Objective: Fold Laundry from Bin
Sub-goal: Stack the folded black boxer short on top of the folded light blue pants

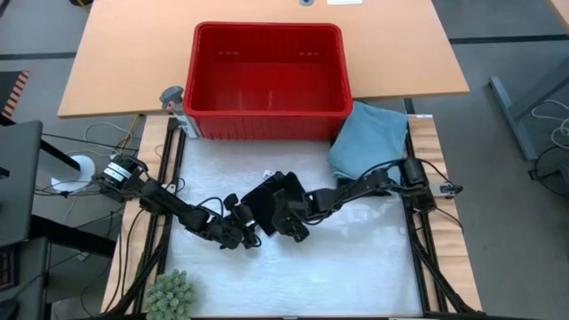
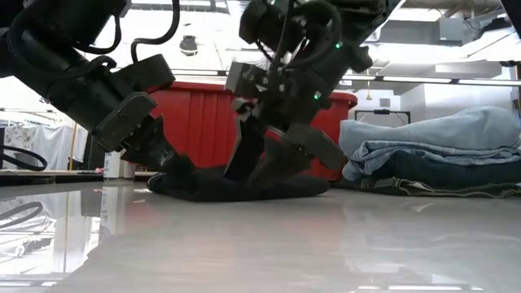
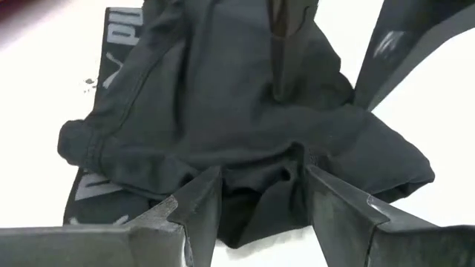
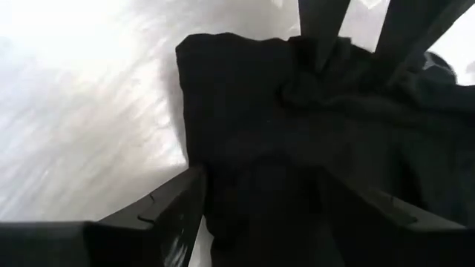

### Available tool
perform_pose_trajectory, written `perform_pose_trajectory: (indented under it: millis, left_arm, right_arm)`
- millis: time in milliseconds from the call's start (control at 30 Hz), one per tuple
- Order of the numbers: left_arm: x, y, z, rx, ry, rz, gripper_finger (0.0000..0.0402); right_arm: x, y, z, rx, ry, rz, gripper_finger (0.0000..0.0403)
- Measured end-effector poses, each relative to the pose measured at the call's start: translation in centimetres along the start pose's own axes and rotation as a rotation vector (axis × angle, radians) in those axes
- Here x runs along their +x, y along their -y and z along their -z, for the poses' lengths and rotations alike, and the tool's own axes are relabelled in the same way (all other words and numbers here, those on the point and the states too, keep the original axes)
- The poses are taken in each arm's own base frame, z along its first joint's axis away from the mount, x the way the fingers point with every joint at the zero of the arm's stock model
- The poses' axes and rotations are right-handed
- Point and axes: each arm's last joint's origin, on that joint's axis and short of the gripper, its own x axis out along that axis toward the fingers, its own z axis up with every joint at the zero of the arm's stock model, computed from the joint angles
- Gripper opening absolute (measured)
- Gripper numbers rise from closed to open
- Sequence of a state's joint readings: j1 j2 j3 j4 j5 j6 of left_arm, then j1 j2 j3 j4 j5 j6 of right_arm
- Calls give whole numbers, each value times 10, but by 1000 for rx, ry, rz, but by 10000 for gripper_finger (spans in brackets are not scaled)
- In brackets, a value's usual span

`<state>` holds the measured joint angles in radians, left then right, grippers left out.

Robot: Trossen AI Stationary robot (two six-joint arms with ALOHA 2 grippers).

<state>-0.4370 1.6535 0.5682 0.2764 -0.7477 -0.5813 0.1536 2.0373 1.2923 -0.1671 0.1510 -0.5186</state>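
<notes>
A small black garment point(image 1: 265, 201) lies bunched on the shiny white table point(image 1: 356, 267), in the middle, just in front of the red bin point(image 1: 267, 80). It is soft and wrinkled, and a band with pale letters point(image 3: 122, 37) runs along one edge. The bin looks empty inside.

Two grippers meet at this one black piece. The left gripper point(image 3: 260, 200) has its two fingers part open at the cloth's edge. The right gripper point(image 4: 260, 200) sits low over the cloth with its fingers spread wide — one on each side of a dark hump.

Beside the bin's right corner lies a pile of folded clothes point(image 1: 369, 138) — light blue on top, darker blue under it. A small green plant point(image 1: 171, 296) sits at the table's near left corner.
</notes>
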Motion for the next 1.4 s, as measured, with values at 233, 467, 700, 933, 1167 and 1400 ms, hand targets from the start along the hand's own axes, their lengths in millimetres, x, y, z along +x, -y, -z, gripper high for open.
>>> perform_pose_trajectory:
  millis: [233, 467, 700, 933, 1167, 1400]
  left_arm:
    - [0, 0, 0, 12, -2, 3, 178]
    - [0, 0, 0, 8, 1, 5, 178]
    - [0, 1, -1, 4, -3, 20, 178]
    - [0, 3, -2, -7, 5, 40, 178]
    - [-22, 6, -43, -56, 104, 125, 178]
    - [-77, -20, -102, -83, 304, 114, 178]
  right_arm:
    - [4, 1, 3, 23, -6, -23, 286]
    - [18, -1, 19, 71, -113, -45, 256]
    - [31, -14, 22, 61, -167, -66, 153]
    - [29, -9, 17, 174, -199, -61, 24]
    - [0, 14, -14, 286, -172, -103, 24]
    - [-64, 59, -33, 433, -40, -30, 24]
